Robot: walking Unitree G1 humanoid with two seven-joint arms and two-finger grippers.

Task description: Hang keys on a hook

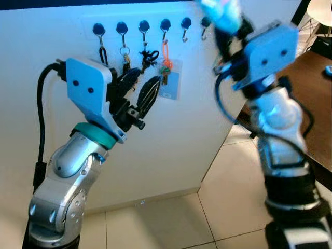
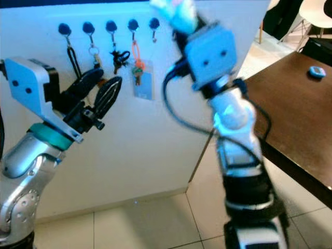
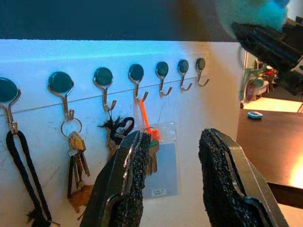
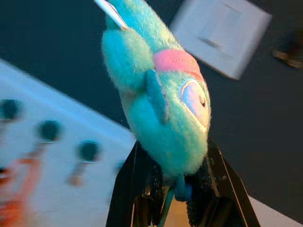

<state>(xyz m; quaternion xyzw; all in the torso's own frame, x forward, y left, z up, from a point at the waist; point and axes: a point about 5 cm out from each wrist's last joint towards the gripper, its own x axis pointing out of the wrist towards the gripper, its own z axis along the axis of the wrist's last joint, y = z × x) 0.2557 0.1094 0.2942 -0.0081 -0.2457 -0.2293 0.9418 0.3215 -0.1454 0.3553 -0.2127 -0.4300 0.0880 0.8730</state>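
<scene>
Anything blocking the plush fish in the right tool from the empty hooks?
Nothing visible. The right tool holds the plush fish up by the empty hooks at the row's right end. The left tool is open, lower down before the occupied hooks, off that path.

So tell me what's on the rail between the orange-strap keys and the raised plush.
Three bare hooks between the orange-strap keys and the plush in the right gripper, per left wrist view.

Turquoise plush fish (image 4: 161, 99) with pink band, orange lanyard (image 3: 144, 118), white wall (image 1: 171, 150)
</scene>
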